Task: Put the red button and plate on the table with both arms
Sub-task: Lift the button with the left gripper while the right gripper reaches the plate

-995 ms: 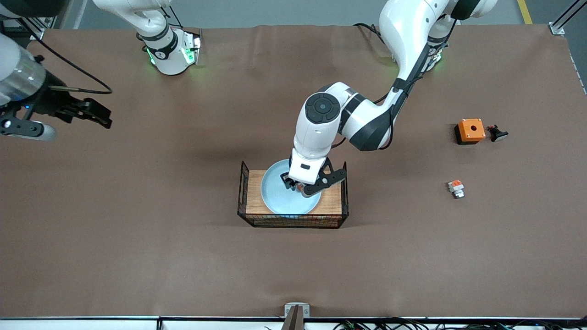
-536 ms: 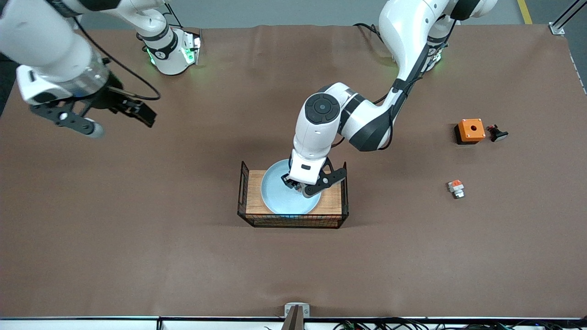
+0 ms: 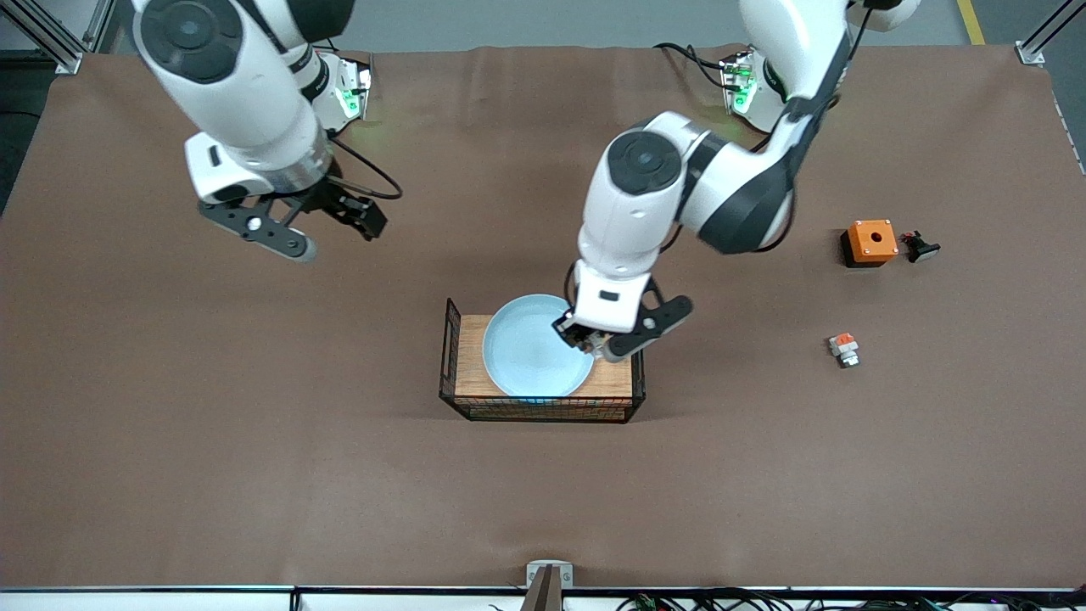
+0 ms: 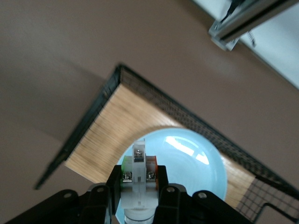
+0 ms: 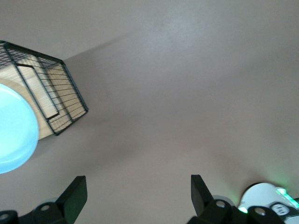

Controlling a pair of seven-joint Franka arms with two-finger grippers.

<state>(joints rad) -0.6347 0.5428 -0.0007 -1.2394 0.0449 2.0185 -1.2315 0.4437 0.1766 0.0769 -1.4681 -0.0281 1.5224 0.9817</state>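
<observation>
Now the left gripper (image 3: 596,342), at frame centre, pinches the red button (image 4: 138,176) above the plate (image 3: 526,356)'s edge; upper left, the right gripper (image 3: 335,229) hangs wide open, empty, over the table (image 3: 254,475).

The plate (image 3: 533,346) is set on the rack (image 3: 541,411), which stands near the middle of the bench (image 3: 254,475). The red button (image 4: 138,175) is held between the fingers of the left tool (image 3: 592,344), above the plate's rim at the edge toward the left arm's end of the bench. The right tool (image 3: 327,231) is held spread in the air over bare bench toward the right arm's end. A small block (image 3: 844,349), a box (image 3: 870,243) and a push-button (image 3: 919,247) lie toward the left arm's end; the push-button is just beside the box, and the block is nearer to the front camera than both.
</observation>
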